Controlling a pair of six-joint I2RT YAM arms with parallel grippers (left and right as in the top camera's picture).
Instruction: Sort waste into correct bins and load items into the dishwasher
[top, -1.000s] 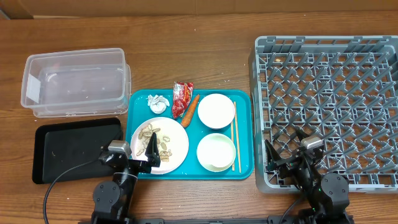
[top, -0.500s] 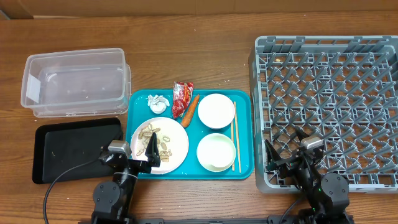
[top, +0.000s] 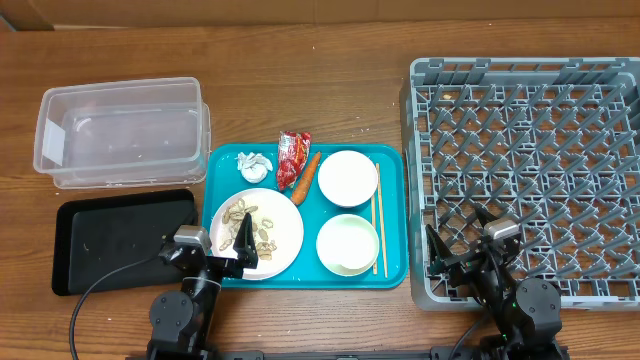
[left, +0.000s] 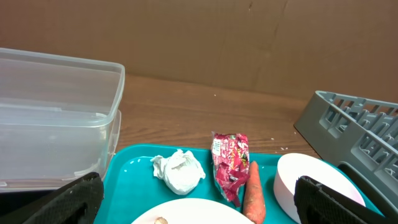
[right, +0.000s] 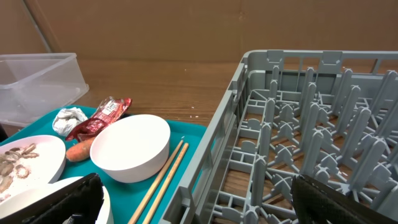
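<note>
On the teal serving tray (top: 392, 272) lie a crumpled tissue (top: 257, 162), a red wrapper (top: 293, 158) and a carrot piece (top: 306, 175). A plate (top: 287, 232) there holds beige scraps (top: 250, 220). Two white bowls (top: 347, 177) (top: 346, 243) and chopsticks (top: 377, 215) share the tray. The clear tub (top: 120, 130) and black tray (top: 120, 240) sit left; the grey dish rack (top: 530, 170) sits right. My left gripper (left: 202, 208) stands open at the plate's near edge. My right gripper (right: 199, 208) is open over the rack's near left corner. Neither holds anything.
In the right wrist view, the rack's (right: 311, 124) wall rises just right of the chopsticks (right: 165, 180) and the far bowl (right: 132, 146). In the left wrist view, the tub (left: 56, 118) stands left of the tissue (left: 179, 172). Bare wood lies beyond the tray.
</note>
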